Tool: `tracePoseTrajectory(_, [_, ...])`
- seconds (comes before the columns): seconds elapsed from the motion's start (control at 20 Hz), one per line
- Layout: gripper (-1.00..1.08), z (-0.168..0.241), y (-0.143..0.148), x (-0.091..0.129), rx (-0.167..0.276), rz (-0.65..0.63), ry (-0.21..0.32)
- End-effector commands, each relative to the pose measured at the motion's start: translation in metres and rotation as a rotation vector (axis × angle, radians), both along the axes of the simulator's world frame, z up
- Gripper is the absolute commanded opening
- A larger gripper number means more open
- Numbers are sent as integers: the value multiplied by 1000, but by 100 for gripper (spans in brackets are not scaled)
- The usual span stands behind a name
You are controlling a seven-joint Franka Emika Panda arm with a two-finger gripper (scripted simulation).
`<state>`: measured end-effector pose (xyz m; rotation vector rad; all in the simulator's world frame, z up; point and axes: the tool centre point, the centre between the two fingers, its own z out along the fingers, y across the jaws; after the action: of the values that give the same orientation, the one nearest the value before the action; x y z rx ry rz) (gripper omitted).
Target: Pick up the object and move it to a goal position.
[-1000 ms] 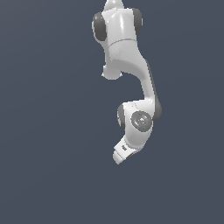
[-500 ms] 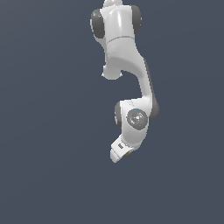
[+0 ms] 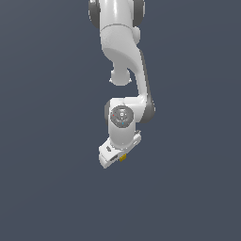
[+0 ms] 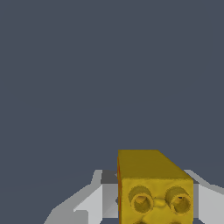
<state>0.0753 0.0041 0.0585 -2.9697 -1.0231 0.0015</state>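
Observation:
The object [image 4: 153, 186] is a small yellow-orange block with round studs on its near face. In the wrist view it sits between my white fingers [image 4: 92, 203], held close to the camera. From the exterior view only a small yellow corner of the object [image 3: 123, 157] shows, under the white hand of my gripper [image 3: 116, 156]. The gripper is shut on the object and hangs below the white arm, over the plain dark grey ground. My fingertips are hidden by the hand in the exterior view.
The white arm [image 3: 123, 66] comes down from the top of the exterior view to the wrist joint [image 3: 121, 117]. All around it is a uniform dark grey surface [image 3: 47, 141] with nothing else visible.
The gripper with the object has shifted slightly toward the exterior view's left and a little higher. The arm has swung left with it.

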Motion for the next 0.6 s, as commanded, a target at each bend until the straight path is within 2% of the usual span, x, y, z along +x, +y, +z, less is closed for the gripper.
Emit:
tracePoseTrajectory(0.0, [-100,12,-28,-7,0,-1,-1])
tracePoseTrajectory(0.55, [-100,61,-148,-33,0,-1,-1])
